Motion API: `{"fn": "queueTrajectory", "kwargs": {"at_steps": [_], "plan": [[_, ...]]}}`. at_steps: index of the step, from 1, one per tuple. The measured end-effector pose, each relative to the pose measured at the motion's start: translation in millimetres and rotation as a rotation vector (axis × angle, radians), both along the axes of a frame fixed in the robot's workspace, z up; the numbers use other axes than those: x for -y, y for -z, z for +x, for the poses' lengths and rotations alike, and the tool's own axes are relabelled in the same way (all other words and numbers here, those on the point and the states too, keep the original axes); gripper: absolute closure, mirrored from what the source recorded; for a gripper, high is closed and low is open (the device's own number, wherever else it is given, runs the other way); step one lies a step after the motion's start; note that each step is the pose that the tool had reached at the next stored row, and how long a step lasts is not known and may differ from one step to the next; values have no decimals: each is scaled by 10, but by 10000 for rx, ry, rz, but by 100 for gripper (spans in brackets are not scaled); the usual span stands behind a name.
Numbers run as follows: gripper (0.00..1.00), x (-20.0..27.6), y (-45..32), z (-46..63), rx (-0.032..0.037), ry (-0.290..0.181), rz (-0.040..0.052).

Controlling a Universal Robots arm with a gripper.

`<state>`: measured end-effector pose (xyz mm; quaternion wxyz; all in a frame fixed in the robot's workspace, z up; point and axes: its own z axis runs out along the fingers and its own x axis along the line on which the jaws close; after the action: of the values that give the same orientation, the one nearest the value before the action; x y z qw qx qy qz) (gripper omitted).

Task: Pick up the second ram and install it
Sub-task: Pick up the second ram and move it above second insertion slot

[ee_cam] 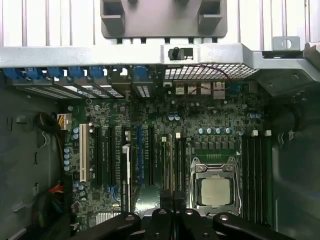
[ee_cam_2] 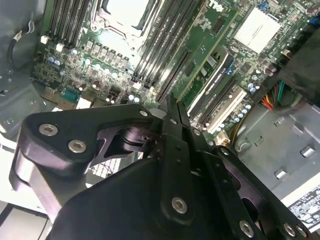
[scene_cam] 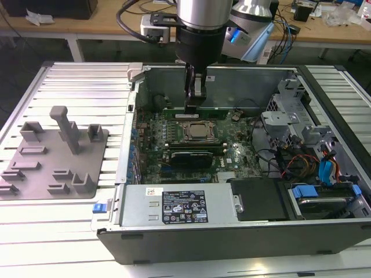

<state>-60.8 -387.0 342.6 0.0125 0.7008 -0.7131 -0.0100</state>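
On the white slatted tabletop (scene_cam: 69,81) lies an open black computer case (scene_cam: 232,246), its green motherboard (scene_cam: 240,157) exposed. The black gripper (scene_cam: 195,106) reaches down beside the silver processor socket (scene_cam: 196,132), clenched, with the second ram between its fingers. At its tips in the first wrist view, the second ram (ee_cam: 167,165), a thin green circuit-board stick, appears to hang edge-up above the long black slots (ee_cam: 151,160).

I see the claw (ee_cam_2: 170,102) as matte black, its linkage plates (ee_cam_2: 100,125) dotted with silver screws (ee_cam_2: 49,130). Above it sits a black collar (scene_cam: 199,43) under a silver cylinder (scene_cam: 200,11), with a black cable (scene_cam: 122,23) looping beside that.
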Motion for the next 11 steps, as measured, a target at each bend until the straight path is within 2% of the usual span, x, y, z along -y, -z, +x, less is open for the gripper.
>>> {"fn": "queueTrajectory", "kwargs": {"at_steps": [11], "plan": [[91, -91, 169, 2, 0, 0, 4]]}}
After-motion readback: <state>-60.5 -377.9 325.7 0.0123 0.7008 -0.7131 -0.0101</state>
